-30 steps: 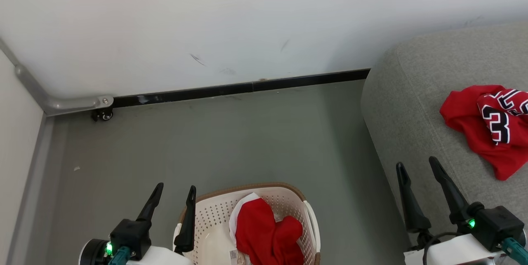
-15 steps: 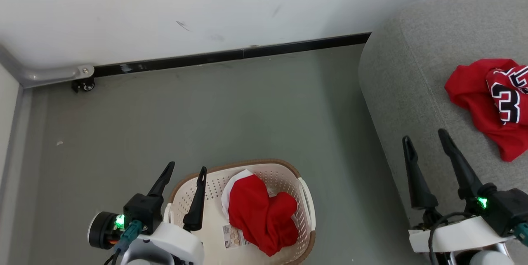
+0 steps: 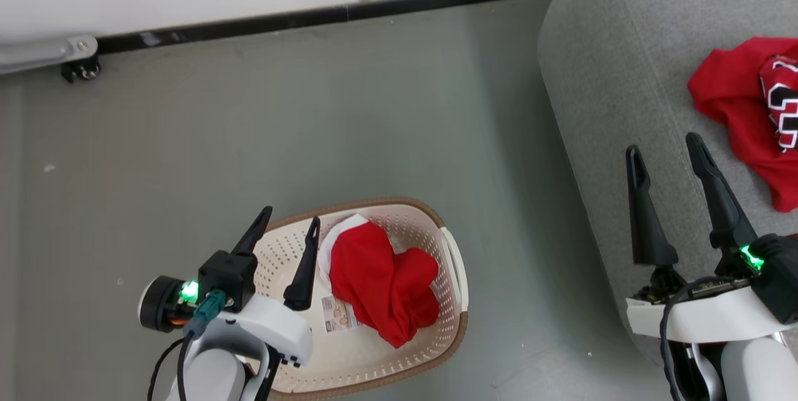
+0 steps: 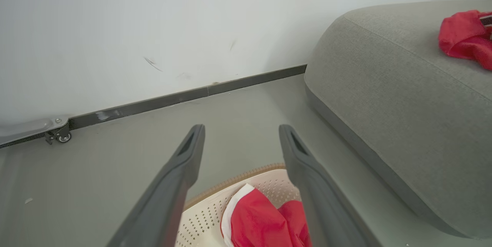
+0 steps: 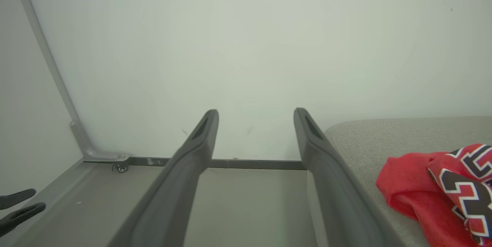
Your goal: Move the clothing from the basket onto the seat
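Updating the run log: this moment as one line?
left end effector: open, near basket rim | right end effector: open, near seat edge | red garment in basket | numbered jersey on seat

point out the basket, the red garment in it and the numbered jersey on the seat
basket point(image 3: 408, 228), head view, perforated far wall
red garment point(image 3: 374, 276), head view, middle of the bunched fabric
numbered jersey point(image 3: 729, 92), head view, plain red part left of the numerals
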